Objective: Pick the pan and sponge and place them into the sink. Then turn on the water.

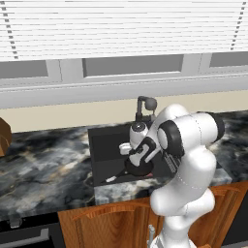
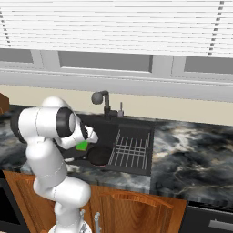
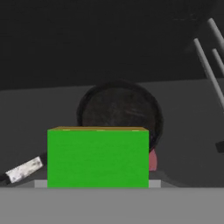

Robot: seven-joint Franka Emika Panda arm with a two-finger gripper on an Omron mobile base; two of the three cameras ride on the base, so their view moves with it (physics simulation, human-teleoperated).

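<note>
Bright green fills the lower middle of the hand view: the sponge [image 3: 98,157] sits right at the pincer [image 3: 98,184], with its lower edge just above the grey band at the bottom of the frame. The fingertips themselves are covered by the block, showing only as small grey slivers at its bottom corners, so the pincer stands fairly wide and seems closed on the sponge's two sides. In the right base view the sponge [image 2: 82,146] peeks out as a small green patch beside the white wrist, above the sink [image 2: 136,169]; the pincer itself is hidden behind the arm there.

Behind the sponge lies the pan [image 3: 120,111], round and black, on the sink floor; its near rim is hidden by the block. Its handle runs off lower left, only the light tip clearly legible. A reddish spot shows just at the sponge's right edge, mostly covered. Bars of the wire rack [image 3: 210,57] cross the upper right, cut off by the frame.

In the left base view the arm blocks much of the basin; the pan [image 1: 139,168] shows partly beneath the hand. The dark faucet [image 1: 144,105] stands behind, on the marbled worktop [image 1: 43,164].
</note>
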